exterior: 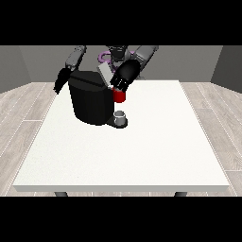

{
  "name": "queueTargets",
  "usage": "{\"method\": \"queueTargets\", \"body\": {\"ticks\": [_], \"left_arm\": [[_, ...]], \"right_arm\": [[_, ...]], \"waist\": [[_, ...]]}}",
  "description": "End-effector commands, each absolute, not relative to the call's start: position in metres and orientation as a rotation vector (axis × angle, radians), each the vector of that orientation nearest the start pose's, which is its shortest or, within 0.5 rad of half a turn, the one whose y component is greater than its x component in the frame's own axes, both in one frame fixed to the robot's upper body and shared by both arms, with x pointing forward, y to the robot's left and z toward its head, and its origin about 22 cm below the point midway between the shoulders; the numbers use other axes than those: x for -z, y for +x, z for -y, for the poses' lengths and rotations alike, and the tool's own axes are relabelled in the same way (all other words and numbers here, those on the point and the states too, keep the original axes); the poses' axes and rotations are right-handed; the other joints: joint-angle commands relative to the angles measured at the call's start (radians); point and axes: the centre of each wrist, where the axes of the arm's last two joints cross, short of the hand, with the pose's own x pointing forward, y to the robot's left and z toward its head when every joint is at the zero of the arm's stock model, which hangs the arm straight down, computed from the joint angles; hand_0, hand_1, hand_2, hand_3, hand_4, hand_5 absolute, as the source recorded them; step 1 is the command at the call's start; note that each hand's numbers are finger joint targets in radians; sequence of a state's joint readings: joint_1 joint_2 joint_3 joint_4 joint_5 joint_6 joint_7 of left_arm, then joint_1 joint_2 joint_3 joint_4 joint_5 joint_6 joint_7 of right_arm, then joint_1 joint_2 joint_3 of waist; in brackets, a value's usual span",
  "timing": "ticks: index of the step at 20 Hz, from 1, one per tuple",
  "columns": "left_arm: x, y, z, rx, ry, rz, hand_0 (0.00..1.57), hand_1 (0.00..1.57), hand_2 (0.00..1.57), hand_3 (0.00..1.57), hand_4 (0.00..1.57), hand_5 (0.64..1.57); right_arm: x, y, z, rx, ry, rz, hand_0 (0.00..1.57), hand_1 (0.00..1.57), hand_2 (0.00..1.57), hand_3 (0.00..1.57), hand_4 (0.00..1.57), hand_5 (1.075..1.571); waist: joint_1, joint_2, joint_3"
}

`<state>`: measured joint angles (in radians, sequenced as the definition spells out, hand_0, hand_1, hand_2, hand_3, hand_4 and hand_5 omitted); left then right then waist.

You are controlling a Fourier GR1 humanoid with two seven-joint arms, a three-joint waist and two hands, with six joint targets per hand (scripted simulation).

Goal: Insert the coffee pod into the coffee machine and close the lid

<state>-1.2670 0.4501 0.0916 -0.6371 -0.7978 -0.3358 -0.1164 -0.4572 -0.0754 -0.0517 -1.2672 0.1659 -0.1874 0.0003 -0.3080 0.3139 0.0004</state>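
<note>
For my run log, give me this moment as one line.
hand at view's right: over machine top, by lid | hand at view's left: beside coffee machine | red thing at the machine | grey thing at base

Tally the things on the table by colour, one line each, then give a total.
Black: 1, the coffee machine
Red: 1, a red thing at the machine
Grey: 1, a grey thing on the machine's base
Total: 3
</note>
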Motion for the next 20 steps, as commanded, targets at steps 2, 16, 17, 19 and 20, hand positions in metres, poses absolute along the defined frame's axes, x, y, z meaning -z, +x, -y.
{"method": "queueTargets", "body": {"ticks": [2,16,17,19,20], "left_arm": [[-0.277,0.461,-0.248,1.223,0.843,1.593,1.17,1.17,1.19,1.07,0.00,1.571],[-0.305,0.458,-0.264,1.111,0.828,1.759,1.23,1.23,1.20,0.95,0.00,1.571],[-0.299,0.462,-0.246,1.093,0.848,1.731,1.25,1.25,1.21,0.95,0.00,1.571],[-0.311,0.460,-0.241,1.115,0.862,1.753,1.21,1.21,1.19,0.97,0.00,1.571],[-0.308,0.457,-0.270,1.115,0.854,1.740,1.22,1.22,1.20,0.98,0.00,1.571]], "right_arm": [[-0.059,0.348,0.208,-0.131,-0.264,1.739,0.00,0.00,0.00,0.00,0.00,1.571],[-0.068,0.350,0.190,-0.102,-0.255,1.769,0.00,0.00,0.00,0.00,0.06,1.571],[-0.072,0.352,0.190,-0.145,-0.251,1.763,0.00,0.00,0.00,0.00,0.04,1.571],[-0.072,0.355,0.191,-0.135,-0.270,1.772,0.00,0.00,0.00,0.00,0.00,1.571],[-0.064,0.348,0.210,-0.148,-0.258,1.762,0.00,0.00,0.00,0.00,0.14,1.571]], "waist": [[0.000,0.029,-0.0002],[-0.016,0.086,-0.0004],[-0.040,0.084,-0.0003],[-0.034,0.087,0.0000],[-0.046,0.077,-0.0002]]}}
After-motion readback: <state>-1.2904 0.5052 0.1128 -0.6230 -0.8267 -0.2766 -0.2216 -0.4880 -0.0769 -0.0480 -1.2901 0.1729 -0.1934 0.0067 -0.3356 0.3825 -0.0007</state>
